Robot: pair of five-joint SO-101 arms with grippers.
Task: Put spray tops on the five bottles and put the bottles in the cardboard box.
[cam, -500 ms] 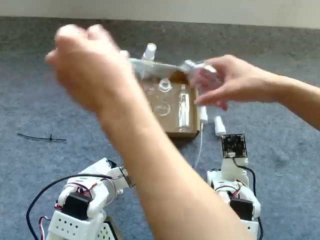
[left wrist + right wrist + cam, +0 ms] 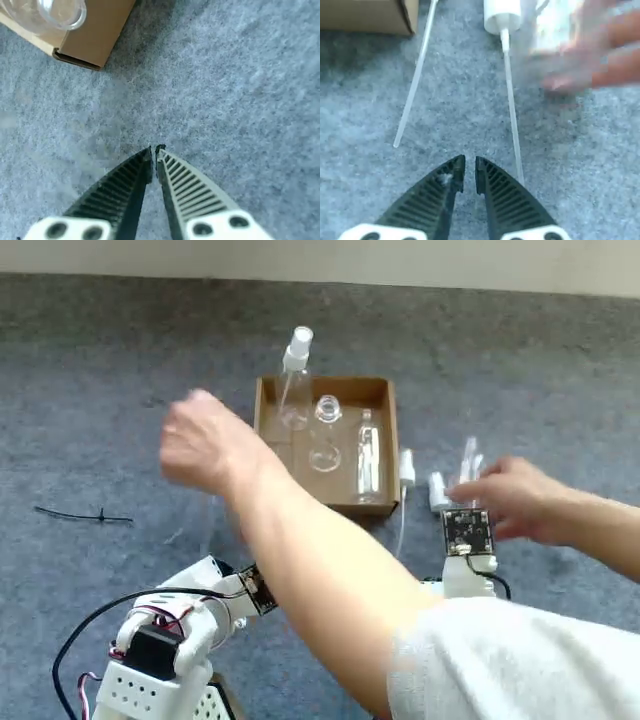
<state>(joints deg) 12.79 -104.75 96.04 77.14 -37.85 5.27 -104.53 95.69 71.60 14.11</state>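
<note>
**High view puts the job well short of done**

You have three bottles in the cardboard box [image 2: 345, 506]. A capped bottle [image 2: 295, 390] stands at a far corner, an open-necked bottle [image 2: 325, 440] stands upright beside it, and a third bottle [image 2: 368, 455] lies along one side wall, apparently bare-necked. Two spray tops [image 2: 407, 468] [image 2: 437, 490] lie loose on the carpet [image 2: 120, 390] just beside the box. A person's hand [image 2: 510, 498] holds a fourth bottle [image 2: 468, 458] near them, and the person's other hand [image 2: 205, 445] hangs over the carpet at the opposite side of the box.

Your left gripper [image 2: 154, 149] has its fingertips pressed together on nothing, over bare carpet near a box corner. Your right gripper [image 2: 469, 159] is drawn together to a thin slit, also empty, just short of a spray top's dip tube.

By my count one bottle is finished. The rest need tops, and at least one needs boxing.
</note>
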